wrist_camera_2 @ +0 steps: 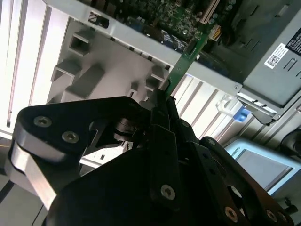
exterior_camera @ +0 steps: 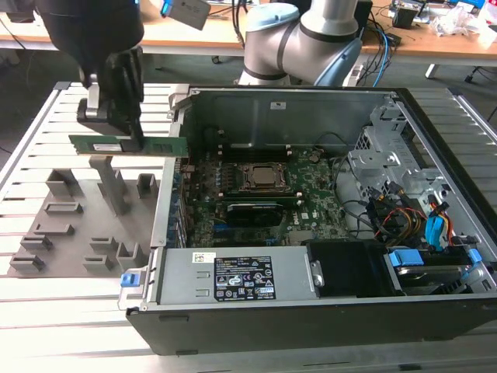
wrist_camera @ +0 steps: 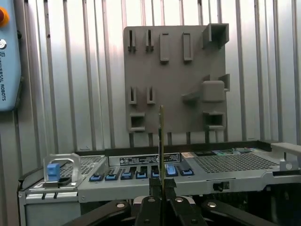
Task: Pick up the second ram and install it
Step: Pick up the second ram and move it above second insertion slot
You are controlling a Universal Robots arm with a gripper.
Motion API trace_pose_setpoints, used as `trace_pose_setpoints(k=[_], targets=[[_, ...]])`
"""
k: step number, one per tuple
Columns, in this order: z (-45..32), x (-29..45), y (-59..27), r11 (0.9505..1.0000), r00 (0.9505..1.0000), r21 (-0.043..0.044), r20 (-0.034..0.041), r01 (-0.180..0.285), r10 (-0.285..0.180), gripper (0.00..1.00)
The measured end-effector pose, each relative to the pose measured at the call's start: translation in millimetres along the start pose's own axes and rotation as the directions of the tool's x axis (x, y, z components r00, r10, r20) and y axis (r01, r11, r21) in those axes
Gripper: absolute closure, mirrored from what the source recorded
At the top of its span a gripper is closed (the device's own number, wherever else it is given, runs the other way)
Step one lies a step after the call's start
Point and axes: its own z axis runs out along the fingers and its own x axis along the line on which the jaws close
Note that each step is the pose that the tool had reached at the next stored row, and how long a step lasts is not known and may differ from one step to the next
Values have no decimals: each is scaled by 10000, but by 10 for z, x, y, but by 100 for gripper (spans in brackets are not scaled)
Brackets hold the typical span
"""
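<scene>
The gripper (exterior_camera: 116, 128) is clamped on the second ram (exterior_camera: 155, 145), its fingers pinched on the two faces of the thin green stick. In the exterior view the stick is held level, long edge horizontal, sticking out of the jaws to both sides. In the first wrist view the second ram (wrist_camera: 161, 141) shows edge-on as a thin upright line rising from between the closed fingers (wrist_camera: 151, 194). In the second wrist view it runs out from the gripper (wrist_camera_2: 162, 101) as a narrow green strip (wrist_camera_2: 188, 52) pointing toward the open computer case (wrist_camera_2: 141, 37).

The stick hangs in the air above the grey fixture plate (exterior_camera: 70, 233), clear of its blocks. In the exterior view, the end on that view's right overlaps the side wall of the case (exterior_camera: 175, 116).

My judgement is that the pick-up is done: the stick is off the fixture and firmly held. The install is not: the stick is outside the case, well apart from the motherboard (exterior_camera: 311, 183) and the memory slots beside the CPU socket (exterior_camera: 262, 177); it has not been lined up over a slot or pressed in
</scene>
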Motion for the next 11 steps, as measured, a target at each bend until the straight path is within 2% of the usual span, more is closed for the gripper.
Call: trace_pose_setpoints(k=[5,11], targets=[[1,-11,-161,10000,10000,0,-6,-1,1,86],[5,-31,-456,10000,10000,1,-14,-1,1,86]])
